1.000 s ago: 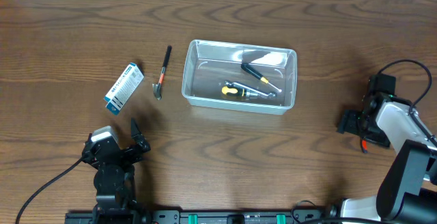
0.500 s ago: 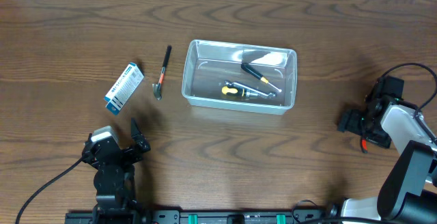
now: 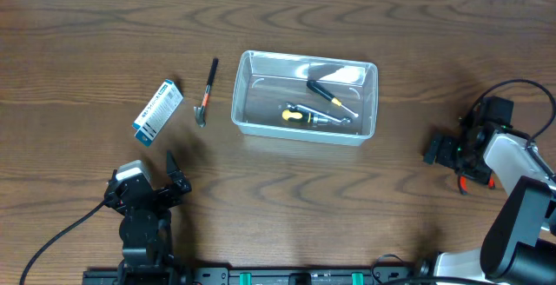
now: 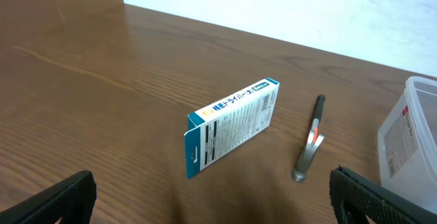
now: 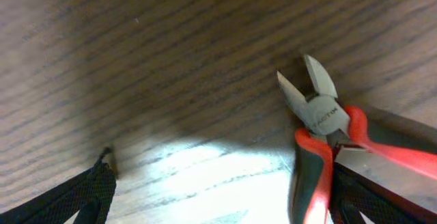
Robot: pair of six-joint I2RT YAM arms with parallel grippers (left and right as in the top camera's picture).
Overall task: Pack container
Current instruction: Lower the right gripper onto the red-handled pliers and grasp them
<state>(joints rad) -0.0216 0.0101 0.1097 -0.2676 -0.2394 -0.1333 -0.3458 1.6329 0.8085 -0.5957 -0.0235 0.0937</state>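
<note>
Left gripper [image 4: 212, 177] spread wide, right gripper [image 5: 222, 175] likewise

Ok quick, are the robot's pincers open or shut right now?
Left pincer: open, holding nothing.
Right pincer: open; red cutters on the table under it, not gripped.

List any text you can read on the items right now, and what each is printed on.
Blue-and-white cardboard box: Japanese lettering along its side, fine print below, too small to quote.
Red-handled side cutters: stamped word at the pivot, blurred.
Container: label on its wall, unreadable.
No text reads clearly.
</note>
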